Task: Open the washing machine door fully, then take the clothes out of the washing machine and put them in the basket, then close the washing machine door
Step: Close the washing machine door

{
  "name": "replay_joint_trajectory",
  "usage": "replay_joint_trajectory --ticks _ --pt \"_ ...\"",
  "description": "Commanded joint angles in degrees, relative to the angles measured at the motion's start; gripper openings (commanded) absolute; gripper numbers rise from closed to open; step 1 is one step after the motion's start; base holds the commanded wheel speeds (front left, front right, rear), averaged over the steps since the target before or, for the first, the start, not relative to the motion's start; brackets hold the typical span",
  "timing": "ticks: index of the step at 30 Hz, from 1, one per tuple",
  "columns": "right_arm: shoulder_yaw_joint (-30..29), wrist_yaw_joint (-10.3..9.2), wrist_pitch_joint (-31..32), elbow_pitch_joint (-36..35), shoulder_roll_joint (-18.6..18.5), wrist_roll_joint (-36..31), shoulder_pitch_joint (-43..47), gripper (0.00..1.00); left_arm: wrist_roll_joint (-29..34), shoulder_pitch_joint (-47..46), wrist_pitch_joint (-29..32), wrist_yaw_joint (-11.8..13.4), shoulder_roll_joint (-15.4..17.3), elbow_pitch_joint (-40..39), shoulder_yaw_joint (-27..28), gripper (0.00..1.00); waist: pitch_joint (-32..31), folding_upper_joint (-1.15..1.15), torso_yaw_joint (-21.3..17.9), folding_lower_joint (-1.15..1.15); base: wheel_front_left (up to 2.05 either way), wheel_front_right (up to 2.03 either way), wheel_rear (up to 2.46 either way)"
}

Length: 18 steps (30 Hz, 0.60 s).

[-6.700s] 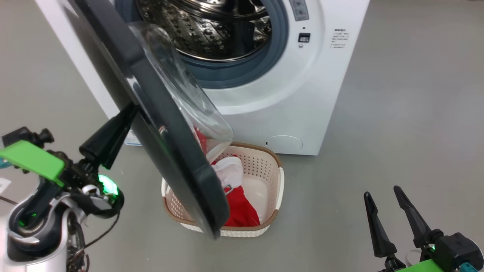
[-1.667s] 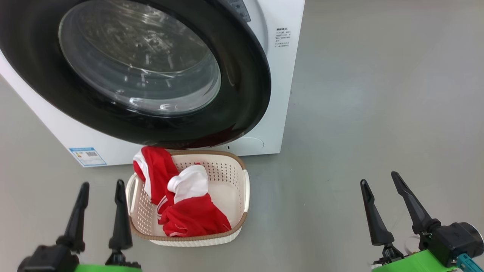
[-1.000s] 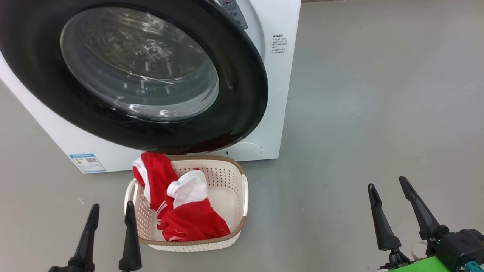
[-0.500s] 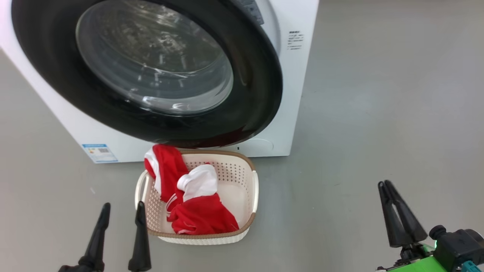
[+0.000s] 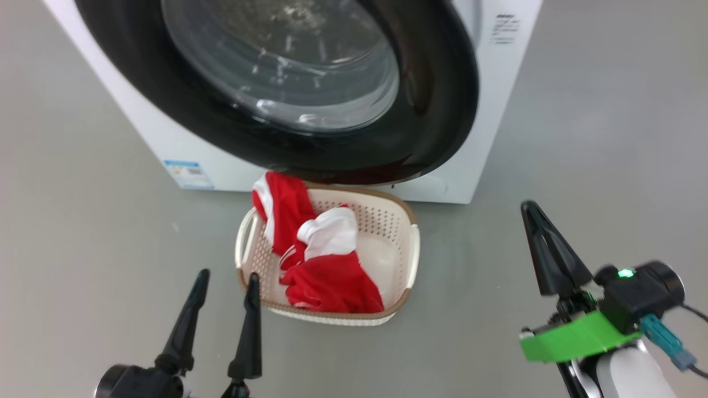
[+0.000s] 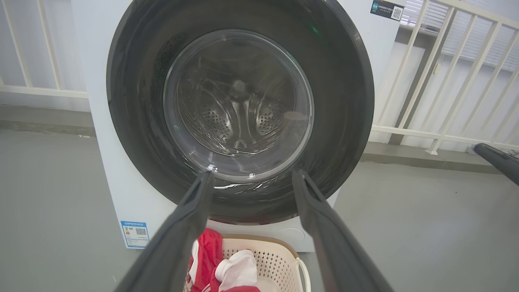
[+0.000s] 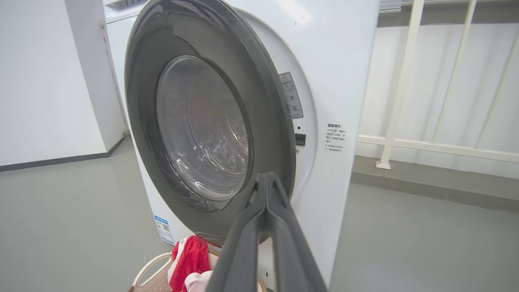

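Note:
The washing machine door, a black rim around bulging glass, is swung almost against the white washing machine. In the right wrist view the door stands slightly ajar, and the latch side of the machine front shows. The cream basket sits on the floor below the door with the red and white clothes in it. My left gripper is open near the basket's front left corner, holding nothing. My right gripper is shut and empty, to the right of the basket. In the right wrist view the right gripper points at the door's lower edge.
Grey floor lies all around the machine. A white railing runs behind and to the right of it, and a white wall stands to its left. A small blue sticker marks the machine's lower left.
My right gripper has shut its fingers on nothing and stands higher in the head view. The head camera has shifted. The left gripper has opened.

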Motion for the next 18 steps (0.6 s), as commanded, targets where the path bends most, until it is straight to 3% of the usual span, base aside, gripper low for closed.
replay_joint_trajectory --ticks 1,18 --pt "1.83 0.36 -0.36 -0.90 -0.39 -0.46 -2.45 0.00 -0.02 -1.99 -0.68 -0.51 0.11 -1.62 1.38 1.00 2.63 0.00 2.73 0.00 0.00 0.00 0.00" --pt "6.45 0.36 -0.36 12.09 -3.35 1.84 -20.98 0.00 -1.47 -5.71 -0.68 -3.29 0.10 -1.82 -0.98 1.00 9.35 0.00 8.23 0.00 0.00 0.00 0.00"
